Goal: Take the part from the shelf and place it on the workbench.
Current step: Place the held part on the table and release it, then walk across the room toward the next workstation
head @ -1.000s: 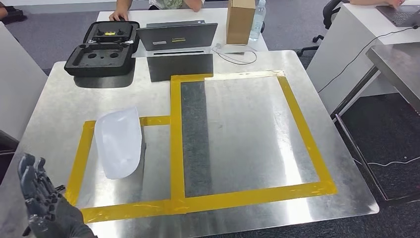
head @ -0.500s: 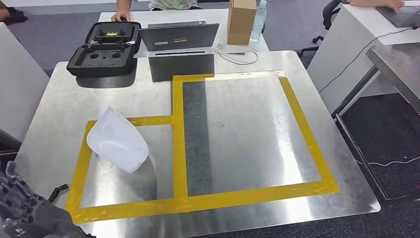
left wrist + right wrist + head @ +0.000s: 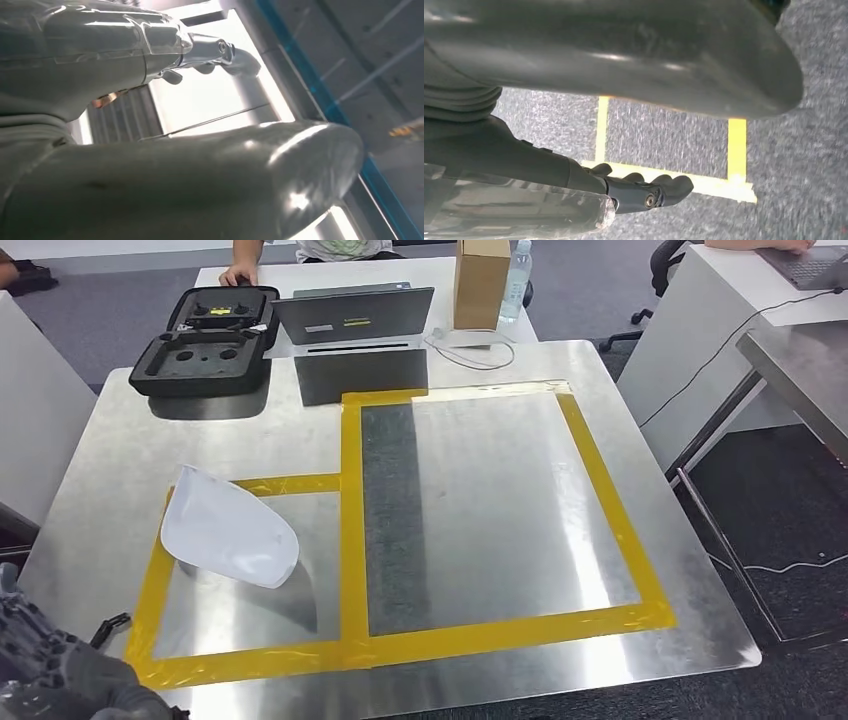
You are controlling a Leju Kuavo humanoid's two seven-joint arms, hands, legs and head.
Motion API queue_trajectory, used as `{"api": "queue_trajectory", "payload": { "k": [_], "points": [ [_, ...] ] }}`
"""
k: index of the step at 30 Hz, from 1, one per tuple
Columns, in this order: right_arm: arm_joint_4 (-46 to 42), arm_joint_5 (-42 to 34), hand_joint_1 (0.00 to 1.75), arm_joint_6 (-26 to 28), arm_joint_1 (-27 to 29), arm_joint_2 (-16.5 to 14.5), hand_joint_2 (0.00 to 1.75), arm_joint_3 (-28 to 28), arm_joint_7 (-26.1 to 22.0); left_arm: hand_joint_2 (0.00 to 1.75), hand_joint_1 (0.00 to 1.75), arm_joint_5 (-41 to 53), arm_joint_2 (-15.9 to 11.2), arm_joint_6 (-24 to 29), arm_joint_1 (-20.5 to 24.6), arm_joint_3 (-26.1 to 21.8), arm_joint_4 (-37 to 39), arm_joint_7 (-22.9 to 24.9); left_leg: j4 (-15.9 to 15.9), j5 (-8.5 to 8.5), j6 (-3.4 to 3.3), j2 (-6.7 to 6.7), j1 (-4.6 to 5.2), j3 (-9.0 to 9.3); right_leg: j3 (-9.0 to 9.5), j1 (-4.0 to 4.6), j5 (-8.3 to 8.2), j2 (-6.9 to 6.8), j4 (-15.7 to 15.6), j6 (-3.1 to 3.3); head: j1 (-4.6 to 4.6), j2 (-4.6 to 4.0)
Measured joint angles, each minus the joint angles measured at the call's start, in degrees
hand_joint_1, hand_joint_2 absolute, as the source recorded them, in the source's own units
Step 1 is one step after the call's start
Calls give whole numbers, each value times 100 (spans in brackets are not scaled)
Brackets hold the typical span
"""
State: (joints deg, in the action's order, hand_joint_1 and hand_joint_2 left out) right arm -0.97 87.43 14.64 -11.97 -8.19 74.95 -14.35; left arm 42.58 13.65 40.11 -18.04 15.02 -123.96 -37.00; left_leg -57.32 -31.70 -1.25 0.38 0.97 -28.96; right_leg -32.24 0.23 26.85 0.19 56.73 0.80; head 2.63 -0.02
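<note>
While the left hand (image 3: pixel 45 665) sits low at the bench's (image 3: pixel 500 490) near corner, fingers apart and holding nothing, the white part (image 3: pixel 228 530) lies well beyond its fingertips, across the small taped box's (image 3: pixel 150 590) far corner. Right hand (image 3: pixel 644 192): fingers loosely extended over carpet, nothing held.

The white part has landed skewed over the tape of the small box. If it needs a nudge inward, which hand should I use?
Left, probably. The left hand sits at the workbench's near-left corner, close to the white part, and holds nothing. The right hand hangs over carpet floor, away from the bench.
</note>
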Motion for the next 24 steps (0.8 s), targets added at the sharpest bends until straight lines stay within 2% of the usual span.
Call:
{"api": "queue_trajectory", "payload": {
  "k": [1, 2, 4, 5, 6, 7, 9, 10, 11, 12, 14, 15, 16, 17, 19, 20, 21, 22, 23, 24],
  "points": [
    [-2, 0, 0, 12, -3, 5, 0, -1, 8, 0, 0, 48, 5, 0, -3, -19, -19, 0, -114, -126, 36, -9, -3, -43, -5, -21, -33, -7, -41, 28, -24, 0],
    [-4, 0, 0, 25, -4, 13, 0, -1, 10, 0, 0, 68, 9, 0, -6, -42, -33, 0, -341, -321, 73, -22, -16, -129, -18, -41, -69, -14, -77, 49, -56, 0],
    [-8, 0, 0, 48, -3, 31, 0, 0, 13, 0, 0, 74, 15, 0, -20, -95, -44, 0, -1036, -760, 148, -44, -75, -402, -85, -46, -122, -22, -80, 62, -133, 0],
    [-9, 0, 0, 52, 0, 38, 0, 1, 13, 0, 0, 74, 17, 0, -27, -119, -43, 0, -1329, -885, 178, -48, -104, -507, -127, -49, -146, -26, -73, 50, -160, 0],
    [-10, 0, 0, 54, 2, 44, 0, 2, 13, 0, 0, 74, 19, 0, -33, -138, -43, 0, -1448, -892, 207, -47, -132, -523, -170, -56, -173, -30, -62, 35, -182, 0],
    [-10, 0, 0, 54, 3, 49, 0, 3, 14, 0, 0, 74, 21, 0, -36, -153, -43, 0, -1342, -783, 235, -44, -156, -426, -214, -68, -199, -33, -47, 16, -201, 0],
    [-10, 0, 0, 52, 2, 57, 0, 4, 15, 0, 0, 74, 26, 0, -38, -181, -43, 0, -612, -436, 293, -38, -209, 29, -298, -95, -249, -28, 2, -39, -243, 0],
    [-10, 0, 0, 52, 1, 60, 0, 4, 15, 0, 0, 74, 28, 0, -41, -193, -43, 0, -250, -309, 294, -49, -215, 244, -333, -102, -273, -19, 29, -74, -268, 1],
    [-10, 0, 0, 50, 0, 63, 0, 4, 14, 0, 0, 74, 32, 0, -46, -207, -43, 0, -7, -241, 277, -64, -215, 373, -355, -106, -300, -9, 50, -114, -279, 1],
    [-10, 0, 0, 48, -2, 66, 0, 4, 13, 0, 0, 74, 36, 0, -50, -221, -43, 0, 101, -227, 244, -81, -203, 415, -369, -109, -335, 1, 63, -154, -284, 1],
    [-10, 0, 0, 44, -2, 68, 0, 4, 11, 0, 0, 74, 45, 0, -59, -254, -42, 0, 88, -165, 136, -100, -170, 348, -381, -126, -415, 16, 45, -232, -261, 0],
    [-10, 0, 0, 43, -1, 69, 0, 4, 10, 0, 0, 74, 50, -1, -61, -268, -41, 0, 87, -121, 79, -95, -162, 304, -407, -139, -393, 18, 59, -262, -255, 0],
    [-10, 0, 0, 42, 3, 71, 0, 4, 10, 0, 0, 74, 56, -3, -62, -280, -42, 0, 90, -64, 23, -91, -158, 250, -450, -147, -270, 17, 141, -285, -237, 0],
    [-10, 0, 0, 42, 5, 72, 0, 5, 10, 0, 0, 73, 60, -4, -64, -292, -42, 0, 95, 0, -26, -86, -156, 182, -524, -150, -41, 13, 346, -300, -214, 0],
    [-10, 0, 0, 42, 4, 73, 0, 6, 10, 0, 0, 68, 66, -7, -69, -320, -42, 0, 90, 121, -82, -83, -128, 39, -698, -143, 564, 4, 1069, -314, -154, 0],
    [-9, 0, 0, 42, 2, 73, 0, 6, 10, 0, 0, 62, 66, -7, -72, -334, -41, 0, 86, 178, -97, -81, -106, -33, -755, -137, 765, 4, 1433, -312, -132, 0],
    [-9, 0, 0, 40, 0, 73, 0, 6, 10, 0, 0, 54, 67, -7, -74, -348, -40, 0, 82, 235, -108, -79, -80, -105, -745, -129, 840, 4, 1665, -296, -115, 0],
    [-8, 0, 0, 39, -1, 72, 0, 6, 10, 0, 0, 43, 68, -7, -76, -361, -39, 0, 79, 287, -116, -79, -53, -174, -642, -116, 790, 4, 1684, -264, -99, 0],
    [-8, 0, 0, 38, -3, 72, 0, 5, 10, 0, 0, 33, 69, -7, -78, -372, -39, 0, 78, 338, -120, -80, -23, -238, -437, -95, 662, 5, 1483, -214, -81, 0],
    [-8, 0, 0, 38, -7, 71, 0, 4, 10, 0, 0, 22, 71, -7, -79, -384, -39, 0, 78, 385, -121, -82, 1, -289, -145, -60, 519, 8, 1101, -144, -63, 0]
  ]
}}
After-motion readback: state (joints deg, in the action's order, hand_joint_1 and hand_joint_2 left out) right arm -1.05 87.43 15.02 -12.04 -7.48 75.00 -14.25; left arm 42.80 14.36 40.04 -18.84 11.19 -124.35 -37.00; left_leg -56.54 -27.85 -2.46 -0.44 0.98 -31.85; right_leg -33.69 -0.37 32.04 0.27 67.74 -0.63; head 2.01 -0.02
